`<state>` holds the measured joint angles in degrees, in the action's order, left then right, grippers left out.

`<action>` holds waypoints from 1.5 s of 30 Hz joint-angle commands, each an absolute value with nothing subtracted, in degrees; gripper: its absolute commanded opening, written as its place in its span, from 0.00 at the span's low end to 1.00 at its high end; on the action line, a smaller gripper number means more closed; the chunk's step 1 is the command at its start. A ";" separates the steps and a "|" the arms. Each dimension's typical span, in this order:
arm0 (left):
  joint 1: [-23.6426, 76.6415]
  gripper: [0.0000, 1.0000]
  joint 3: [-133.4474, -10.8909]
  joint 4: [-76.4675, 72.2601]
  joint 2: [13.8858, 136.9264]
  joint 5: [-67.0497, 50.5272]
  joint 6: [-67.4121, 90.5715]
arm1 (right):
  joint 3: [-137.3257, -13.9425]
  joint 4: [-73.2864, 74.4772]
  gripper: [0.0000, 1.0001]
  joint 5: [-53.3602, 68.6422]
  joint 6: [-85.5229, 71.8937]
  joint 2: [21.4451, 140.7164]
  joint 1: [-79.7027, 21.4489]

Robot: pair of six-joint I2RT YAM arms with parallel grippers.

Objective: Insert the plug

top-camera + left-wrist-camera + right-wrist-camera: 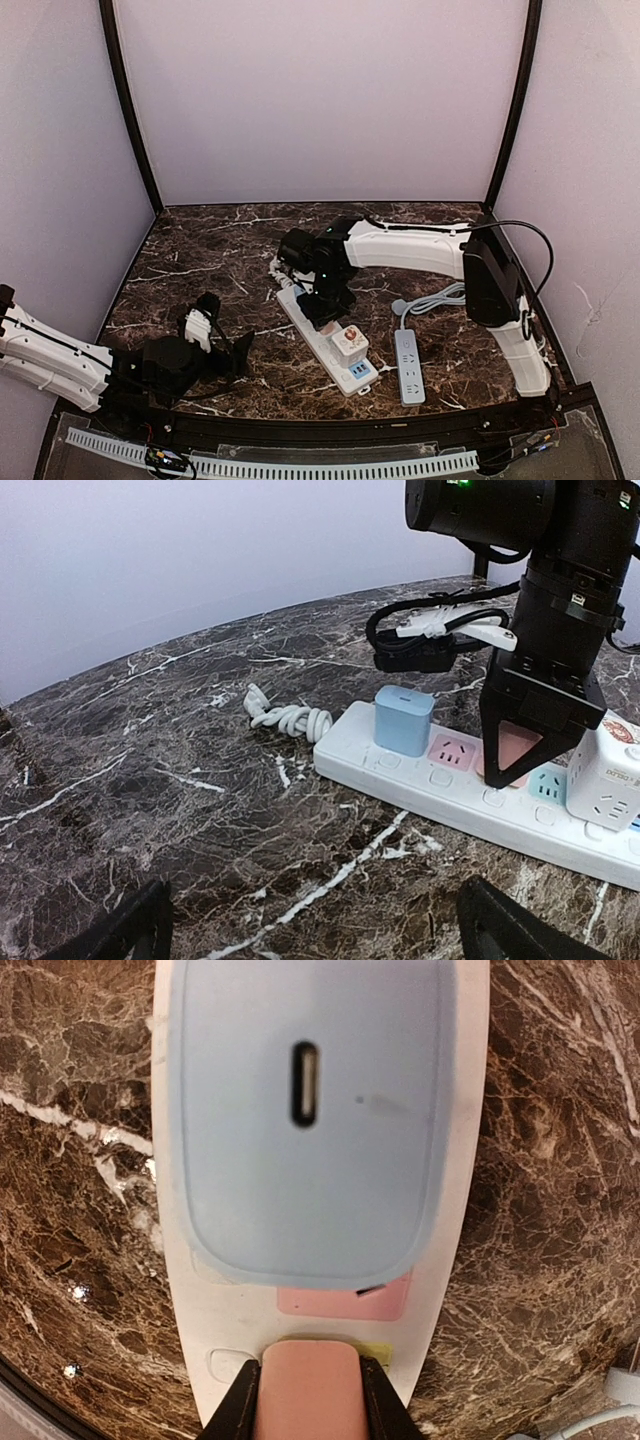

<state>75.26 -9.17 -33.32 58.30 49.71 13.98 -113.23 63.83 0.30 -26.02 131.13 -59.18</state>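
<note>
A white power strip lies slantwise mid-table. My right gripper stands over it, pointing down, shut on a pink plug. In the left wrist view the pink plug rests against the strip's face, between a pink socket and a teal socket. I cannot tell if its pins are in. A light blue plug sits in the strip just beyond it. My left gripper is open and empty, low over the table, left of the strip.
A white cube adapter sits on the strip's near end. A second grey-white power strip with its cable lies to the right. The strip's coiled white cord lies at its far end. Walls enclose the table.
</note>
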 commanded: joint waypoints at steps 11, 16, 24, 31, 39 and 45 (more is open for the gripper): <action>74.97 0.99 -8.08 -32.49 56.34 49.21 14.50 | -106.28 62.74 0.26 -1.08 -28.55 133.87 -60.97; 74.97 0.99 -8.09 -32.34 56.38 49.39 14.37 | -109.98 62.90 0.54 1.46 -28.30 130.52 -60.98; 74.97 0.99 -7.99 -32.06 55.81 49.26 14.41 | -114.67 66.54 0.61 -1.50 -28.86 128.14 -60.90; 74.97 0.99 -8.00 -32.04 55.78 48.99 14.50 | -115.71 67.57 0.55 -3.32 -28.94 128.53 -60.88; 74.97 0.99 -7.91 -32.03 55.81 48.89 14.59 | -115.82 67.52 0.18 -3.94 -29.06 129.95 -60.80; 75.01 0.99 -8.00 -32.05 56.05 48.98 14.59 | -113.51 67.35 0.00 -3.97 -29.76 130.51 -60.82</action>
<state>75.26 -8.88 -33.10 56.53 48.90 14.17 -114.63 66.63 -3.05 -28.91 129.23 -60.60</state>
